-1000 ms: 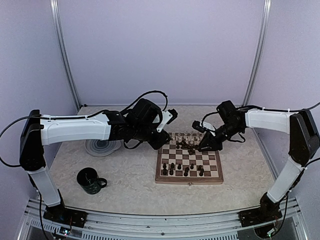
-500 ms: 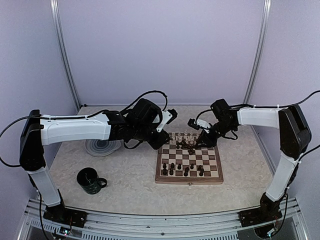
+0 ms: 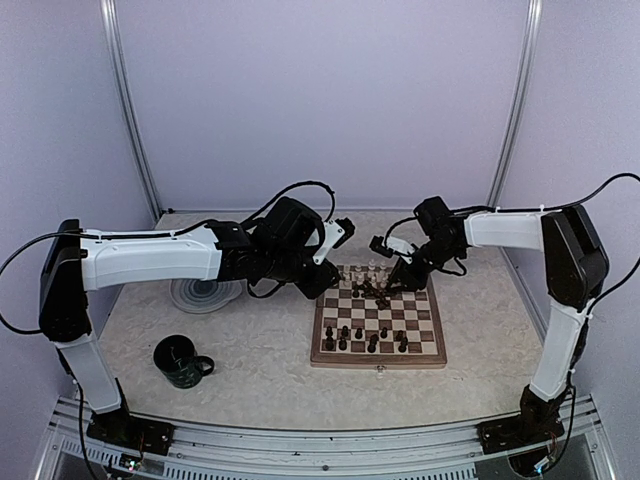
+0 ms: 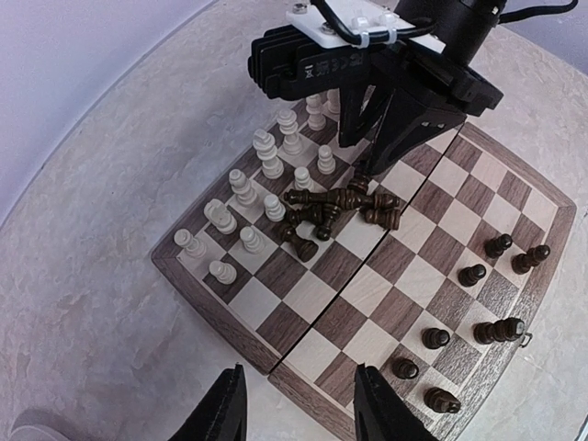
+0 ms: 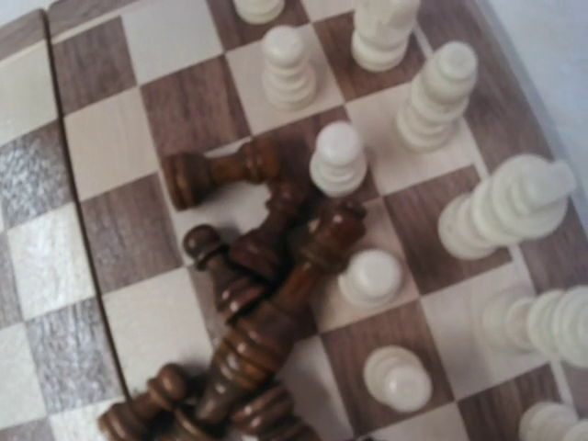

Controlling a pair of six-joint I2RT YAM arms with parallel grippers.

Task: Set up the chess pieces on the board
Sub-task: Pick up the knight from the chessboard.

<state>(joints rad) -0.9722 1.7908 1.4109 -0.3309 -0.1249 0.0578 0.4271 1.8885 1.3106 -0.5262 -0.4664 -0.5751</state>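
1. Chess pieces (image 3: pixel 378 290) all sit on the board (image 3: pixel 415 318), which from above you see lying a little right of centre on the table. A mug (image 3: pixel 182 361) and a plate (image 3: pixel 205 295) stand well apart to its left. The right gripper (image 3: pixel 400 278) hangs over the board's far half.
2. Left wrist: your left gripper (image 4: pixel 303 404) has its fingers parted with nothing between them, above the board's edge. Cream pieces (image 4: pixel 266 175) stand upright along one side. A dark heap (image 4: pixel 335 207) lies toppled just beside them, right under the right claw (you cannot tell how wide that claw stands, or whether it holds anything). Other dark pieces (image 4: pixel 487 276) are dotted near the opposite edge.
3. Right wrist: you look closely at the heap, dark pieces lying across one another with cream ones upright around them. This claw's own fingers are out of view.
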